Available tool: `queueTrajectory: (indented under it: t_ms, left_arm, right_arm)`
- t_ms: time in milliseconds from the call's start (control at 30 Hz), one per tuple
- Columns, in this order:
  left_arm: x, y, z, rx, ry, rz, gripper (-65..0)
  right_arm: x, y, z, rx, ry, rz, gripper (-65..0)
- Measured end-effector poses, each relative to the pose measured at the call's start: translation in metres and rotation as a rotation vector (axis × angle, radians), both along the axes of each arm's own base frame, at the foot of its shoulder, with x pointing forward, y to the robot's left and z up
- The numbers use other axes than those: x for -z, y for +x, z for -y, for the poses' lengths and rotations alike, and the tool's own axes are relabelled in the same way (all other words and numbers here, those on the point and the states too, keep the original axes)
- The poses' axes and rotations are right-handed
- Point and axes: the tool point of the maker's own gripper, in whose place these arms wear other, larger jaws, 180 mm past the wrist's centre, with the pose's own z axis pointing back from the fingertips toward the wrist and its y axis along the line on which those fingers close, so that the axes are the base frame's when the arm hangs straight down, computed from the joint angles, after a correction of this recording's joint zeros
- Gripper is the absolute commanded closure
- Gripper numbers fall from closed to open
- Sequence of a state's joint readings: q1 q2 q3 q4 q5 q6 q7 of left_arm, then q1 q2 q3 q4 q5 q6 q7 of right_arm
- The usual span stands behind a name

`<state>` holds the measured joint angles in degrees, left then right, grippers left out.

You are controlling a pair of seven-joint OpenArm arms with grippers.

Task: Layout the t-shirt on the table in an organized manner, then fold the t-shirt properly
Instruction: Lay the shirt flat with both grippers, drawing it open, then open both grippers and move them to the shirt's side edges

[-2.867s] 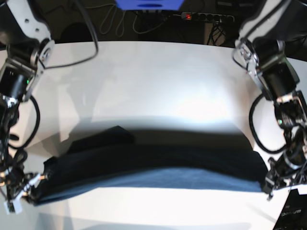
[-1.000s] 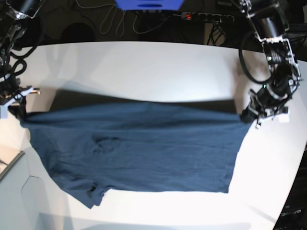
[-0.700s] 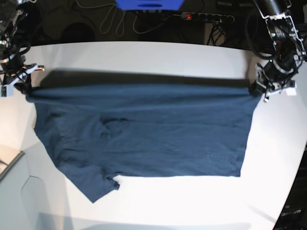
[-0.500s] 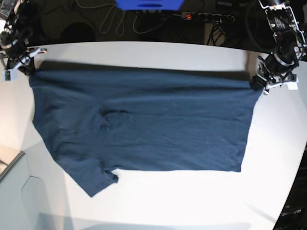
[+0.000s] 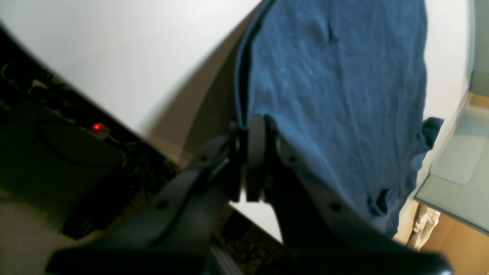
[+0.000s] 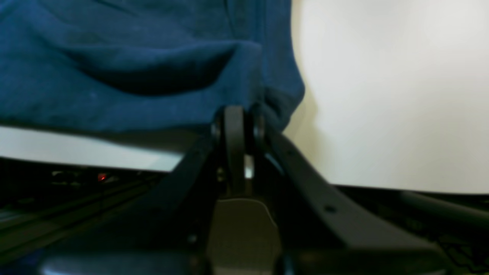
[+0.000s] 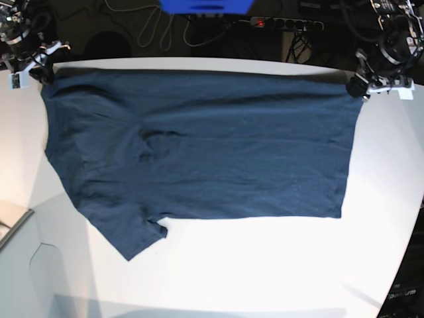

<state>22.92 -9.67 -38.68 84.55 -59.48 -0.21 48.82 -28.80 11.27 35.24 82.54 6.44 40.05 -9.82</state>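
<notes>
table (image 7: 265,265): white top filling most of the base view, curved edge along the top of the frame; the lower third is bare.
t-shirt (image 7: 199,146): dark navy, spread over the upper and middle part of the base view, stretched between the two top corners; one sleeve points to the lower left, and a small pucker sits left of centre.
handling: judged light, soft and limp; it will sag and wrinkle wherever it is not held taut, and it should slide easily on the smooth top. It needs grips at corners or hems, two at once, since a single pinch would let it bunch.
left gripper (image 5: 250,126): upper right of the base view; jaws pressed together on the t-shirt's edge, cloth pinched between them in the left wrist view.
right gripper (image 6: 238,114): upper left of the base view; jaws likewise closed tight on a bunched corner of the cloth.
step: judged to be the laying-out stage, folding not begun; the top edge appears to lie at the table's far edge, so there is little room further back.
surroundings: blue object (image 7: 205,5), cables and a power strip (image 7: 285,24) with a red light lie beyond the top edge, off the work area.
obstacles: nothing lies on the table besides the shirt.
</notes>
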Motion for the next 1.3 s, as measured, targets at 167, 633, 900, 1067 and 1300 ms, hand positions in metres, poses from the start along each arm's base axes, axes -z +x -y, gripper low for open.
queueTrajectory:
  t_ms: [167, 633, 900, 1067, 1300]
  left_arm:
    - [0.011, -0.013, 0.021, -0.030, -0.064, -0.020, 0.0]
    - [0.002, -0.007, -0.001, -0.041, -0.016, -0.002, -0.1]
    - [0.000, -0.007, -0.005, -0.036, -0.003, -0.002, -18.0]
    - [0.001, -0.010, 0.002, -0.007, -0.030, -0.022, -44.2]
    - [-0.030, 0.019, -0.010, 0.031, 0.042, 0.066, -50.4]
  right_arm:
    - [0.000, -0.001, 0.000, 0.000, 0.001, -0.002, -0.5]
    - [-0.006, -0.006, 0.017, 0.052, -0.023, 0.009, -22.2]
    - [-0.017, -0.006, 0.039, 0.109, -0.056, 0.038, -22.2]
    - [-0.022, 0.011, 0.040, 0.121, -0.051, 0.070, -22.6]
    - [-0.051, 0.085, 0.033, 0.058, -0.076, 0.220, -33.0]
